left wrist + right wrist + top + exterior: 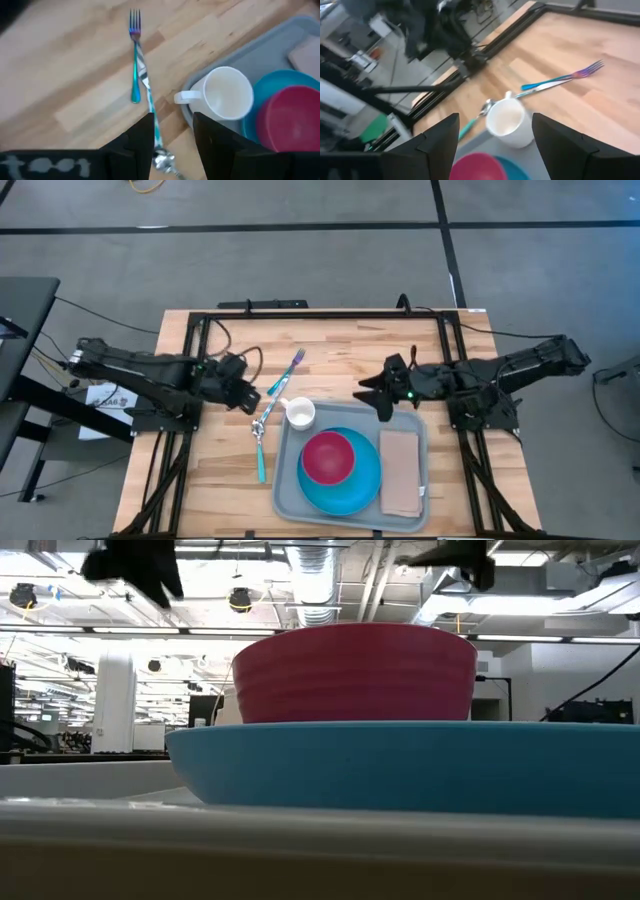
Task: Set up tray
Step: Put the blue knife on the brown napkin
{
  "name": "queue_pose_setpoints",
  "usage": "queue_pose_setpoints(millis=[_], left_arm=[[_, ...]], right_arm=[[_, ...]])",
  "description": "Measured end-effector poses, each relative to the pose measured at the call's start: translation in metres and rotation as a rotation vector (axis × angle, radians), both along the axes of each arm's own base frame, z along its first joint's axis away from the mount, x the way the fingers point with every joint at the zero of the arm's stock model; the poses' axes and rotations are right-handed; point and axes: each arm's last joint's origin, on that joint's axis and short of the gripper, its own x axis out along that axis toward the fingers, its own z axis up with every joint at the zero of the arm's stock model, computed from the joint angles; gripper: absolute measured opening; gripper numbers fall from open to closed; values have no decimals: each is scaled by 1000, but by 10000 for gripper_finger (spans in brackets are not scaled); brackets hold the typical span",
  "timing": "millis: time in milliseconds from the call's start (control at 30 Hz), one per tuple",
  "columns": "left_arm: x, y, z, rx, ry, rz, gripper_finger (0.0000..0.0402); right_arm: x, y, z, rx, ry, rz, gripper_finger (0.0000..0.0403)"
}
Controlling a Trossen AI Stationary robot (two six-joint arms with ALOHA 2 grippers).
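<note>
Even, bright light falls from overhead, and my arms cast only soft shadows on the wooden table (230, 465). Through my right wrist camera everything smears — the white mug (506, 121) and the fork (562, 78) are blurred. Low down, the ceiling lamps (545, 605) glare, and the tray (300, 830) rim nearest the lens is out of focus.

Wooden table (330, 345): tray (290, 480), fork (287, 371), spoon (260, 435)
</note>
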Motion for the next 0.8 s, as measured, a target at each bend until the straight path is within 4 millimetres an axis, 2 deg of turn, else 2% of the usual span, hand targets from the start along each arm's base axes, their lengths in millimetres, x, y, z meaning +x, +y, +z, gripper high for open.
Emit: queue_pose_setpoints(millis=[167,267,367,567,800], left_arm=[[20,6,-54,-102,11,53,124],[27,8,-85,-165,98,54,124],[32,12,-108,-135,219,41,124],[50,24,-139,-148,324,-31,124],[71,38,-160,-212,304,-107,124]], right_arm=[[3,-20,-2,-4,16,-83,244],[4,-32,-2,-6,18,-120,244],[4,-41,-2,18,21,-109,244],[6,-47,-3,51,27,-69,244],[6,-52,-4,61,37,-86,244]])
